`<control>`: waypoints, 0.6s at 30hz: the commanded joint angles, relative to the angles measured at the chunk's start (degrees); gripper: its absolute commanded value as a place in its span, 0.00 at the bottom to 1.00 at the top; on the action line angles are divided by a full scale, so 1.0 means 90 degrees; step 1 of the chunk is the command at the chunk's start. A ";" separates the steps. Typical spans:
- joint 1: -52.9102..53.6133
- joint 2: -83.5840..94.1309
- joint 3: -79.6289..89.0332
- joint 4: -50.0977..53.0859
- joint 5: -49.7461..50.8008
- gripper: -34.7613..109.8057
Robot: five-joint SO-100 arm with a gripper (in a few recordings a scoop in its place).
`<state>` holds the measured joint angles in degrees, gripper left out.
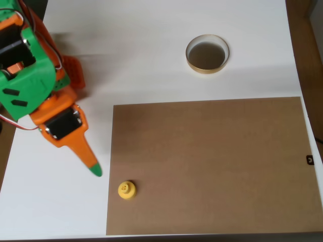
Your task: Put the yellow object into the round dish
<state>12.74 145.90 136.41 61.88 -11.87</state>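
**Item record: yellow piece awaiting pickup, lower centre-left of the overhead view**

- Yellow object point(126, 190), count one: a small round yellow plastic piece with a wider base and a holed knob on top, standing upright near the left edge of the brown board, lower centre-left of the frame. Being round, it shows no long axis to line up with.
- Round dish point(207, 54), count one: shallow, pale tan rim, dark inside, on the white worktop point(146, 45) at upper centre-right. It holds nothing.
- Brown rectangular board point(212, 166), count one, covering the lower right.
- Orange and green gripper point(95, 170), count one, entering from the upper left; a single green-tipped finger is visible, so how far the jaws stand apart cannot be told. Nothing is seen held.
- Key relation: the yellow piece lies just beside the fingertip, below and to its right, apart from it. The dish lies well apart, up and to the right.
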 commanded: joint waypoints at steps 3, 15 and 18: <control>-0.0254 -0.0791 -0.1299 0.0449 -0.0068 0.38; -0.0410 -0.2734 -0.2109 0.0762 -0.0068 0.45; -0.0391 -0.3271 -0.2334 0.0771 -0.0088 0.46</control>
<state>9.05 118.56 120.50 67.76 -11.87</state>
